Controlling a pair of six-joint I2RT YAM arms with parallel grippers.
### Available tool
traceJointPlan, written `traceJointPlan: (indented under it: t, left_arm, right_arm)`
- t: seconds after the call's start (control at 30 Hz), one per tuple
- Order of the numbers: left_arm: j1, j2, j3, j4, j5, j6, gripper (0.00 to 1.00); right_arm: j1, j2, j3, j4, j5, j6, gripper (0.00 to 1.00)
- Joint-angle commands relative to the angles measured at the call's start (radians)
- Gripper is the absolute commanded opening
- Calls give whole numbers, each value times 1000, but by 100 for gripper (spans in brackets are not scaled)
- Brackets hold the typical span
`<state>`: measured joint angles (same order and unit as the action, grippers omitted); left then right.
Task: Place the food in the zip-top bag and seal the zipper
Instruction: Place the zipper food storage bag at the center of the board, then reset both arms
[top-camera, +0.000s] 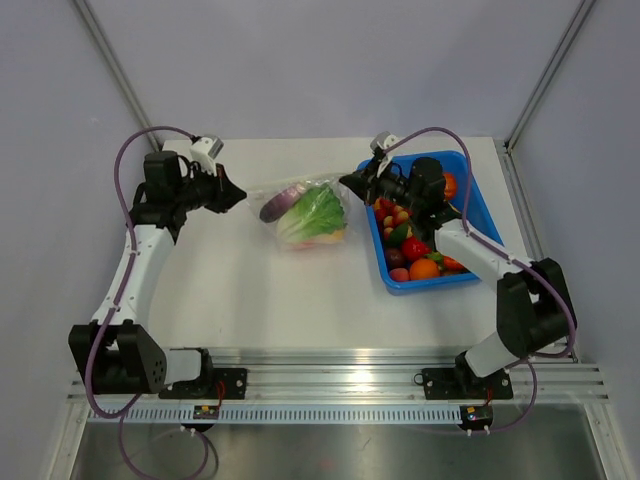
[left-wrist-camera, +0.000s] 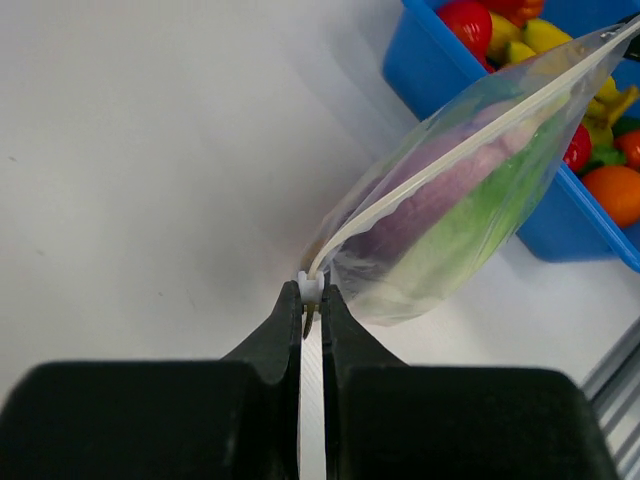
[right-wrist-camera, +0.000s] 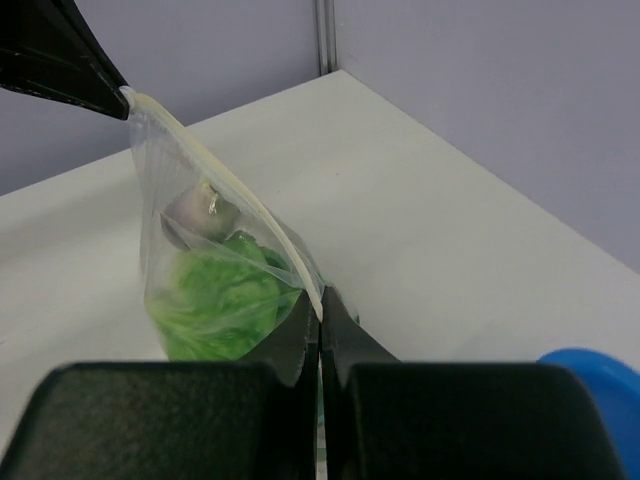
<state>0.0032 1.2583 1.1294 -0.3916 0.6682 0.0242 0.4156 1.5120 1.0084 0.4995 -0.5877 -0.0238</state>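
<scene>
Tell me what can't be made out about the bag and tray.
- Zipper: sealed fully or not; seen edge-on in both wrist views, too small from above.
- Yellow piece in the bag: top view, mostly under the lettuce.
- Blue tray: right arm covers its middle from above; right wrist view cuts it off.

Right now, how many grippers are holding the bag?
2: the left gripper pinches one end of the zip-top bag's zipper, the right gripper the other end.

The left arm (top-camera: 133, 270) and the right arm (top-camera: 478, 250) are built of white links and black joints. A purple cable (top-camera: 118, 175) is attached to each. The left gripper (left-wrist-camera: 312, 292) is black.
</scene>
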Motion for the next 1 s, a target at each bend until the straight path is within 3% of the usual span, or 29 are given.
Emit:
traceJointPlan:
  t: [0.0,0.2,0.23,0.27,0.3,0.33,0.37,0.4,0.53,0.67,0.73,0.87,0.9,0.97]
  left_arm:
    - [24,56,162,99,-36,-9,0]
    - [55,70,198,126,-44,-7,0]
    - [58,61,181,103,-54,-13,0]
    - [60,47,132,96,-48,-20,6]
    - [61,11,91,96,-41,-50,15]
    - [61,-16,51,102,-33,-70,38]
    - [63,-40,11,106,-41,-116,70]
    - [61,-90,-67,109,-53,-125,99]
    - [63,-198,-129,33,-133,-96,99]
    - [63,-289,-92,-13,-214,-110,99]
    - [61,-328,-76,-21,-245,-135,99]
    - [60,-381,-101,-10,-260,-245,99]
    - [61,-387,-109,-9,-266,-268,99]
    - [60,-396,-132,-9,-278,-315,99]
  right_arm:
    - [-8,89,192,149,-26,1,0]
    - [-3,235,293,175,-150,18,8]
    - [-1,234,277,180,-168,18,14]
    - [3,229,257,177,-190,18,42]
    - [23,221,215,145,-220,15,52]
    - [35,194,188,119,-227,-7,58]
    - [54,177,158,97,-221,-31,61]
    - [83,157,91,79,-181,-65,73]
    - [98,64,-68,149,-106,-25,76]
    - [98,-48,-88,38,35,-24,79]
    - [98,-116,-56,-112,145,-5,99]
    - [98,-170,150,-488,441,103,99]
    - [98,-167,186,-641,579,132,99]
    - [97,-170,255,-747,803,227,99]
